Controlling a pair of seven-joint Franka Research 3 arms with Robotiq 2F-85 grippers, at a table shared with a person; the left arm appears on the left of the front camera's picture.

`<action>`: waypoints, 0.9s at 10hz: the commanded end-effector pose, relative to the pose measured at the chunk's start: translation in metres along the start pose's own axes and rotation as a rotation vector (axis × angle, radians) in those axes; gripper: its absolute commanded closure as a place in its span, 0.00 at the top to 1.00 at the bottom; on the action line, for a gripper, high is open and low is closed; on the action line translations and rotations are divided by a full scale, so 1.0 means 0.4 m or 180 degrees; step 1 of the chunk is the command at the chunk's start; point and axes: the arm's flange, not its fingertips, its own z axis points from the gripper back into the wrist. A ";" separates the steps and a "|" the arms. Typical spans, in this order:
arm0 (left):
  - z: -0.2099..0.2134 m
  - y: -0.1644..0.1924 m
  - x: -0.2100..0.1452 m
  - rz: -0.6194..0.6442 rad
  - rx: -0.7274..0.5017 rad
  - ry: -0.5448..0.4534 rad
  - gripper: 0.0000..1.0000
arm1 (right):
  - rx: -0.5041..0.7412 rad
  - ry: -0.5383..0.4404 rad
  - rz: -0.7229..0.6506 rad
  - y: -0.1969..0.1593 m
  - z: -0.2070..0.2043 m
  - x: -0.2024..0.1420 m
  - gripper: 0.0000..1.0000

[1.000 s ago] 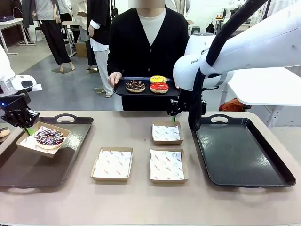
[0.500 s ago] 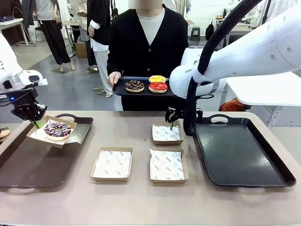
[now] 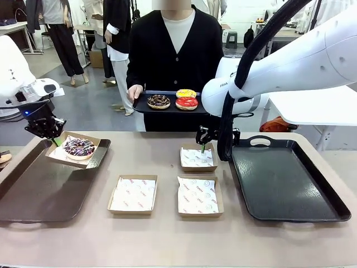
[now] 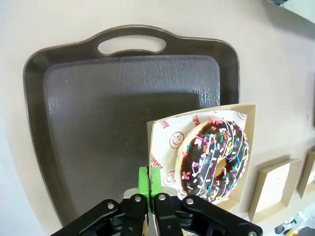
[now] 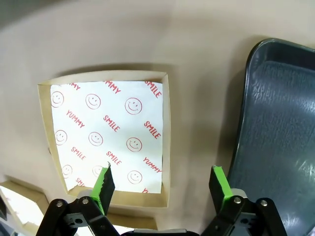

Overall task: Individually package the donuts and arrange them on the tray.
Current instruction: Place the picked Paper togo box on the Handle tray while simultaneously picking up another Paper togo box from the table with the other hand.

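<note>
Boxed donut [image 3: 79, 147] hovering over tray [image 3: 33, 195]
The left tool [image 4: 149, 179] is pinching the box [image 4: 246, 147] corner above the tray's far corner; the right tool [image 5: 162, 181] is hovering, spread, over an empty box [image 5: 106, 137].

At my ten o'clock, the sprinkled chocolate donut [image 3: 79, 147] lies in its box [image 3: 67, 162]; drizzled donut [image 3: 158, 101], yellow donut [image 3: 186, 93] and red donut [image 3: 187, 103] sit at twelve.

Glossy chocolate icing on the donut [image 4: 215, 158], its matt cardboard box [image 4: 165, 145] paper-lined, over a dark, grainy-textured plastic tray [image 4: 98, 123].
</note>
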 end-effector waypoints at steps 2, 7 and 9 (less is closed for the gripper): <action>-0.018 -0.017 0.030 0.0102 -0.0080 -0.0095 0.01 | 0.0112 -0.0161 0.0039 -0.015 -0.032 0.007 1.00; -0.044 -0.033 0.073 0.0183 -0.0026 -0.0058 0.01 | 0.0081 -0.0123 0.0187 -0.014 -0.060 0.008 1.00; -0.061 -0.034 0.094 0.0163 0.0044 0.0026 0.01 | 0.0067 -0.0118 0.0200 -0.016 -0.061 0.009 1.00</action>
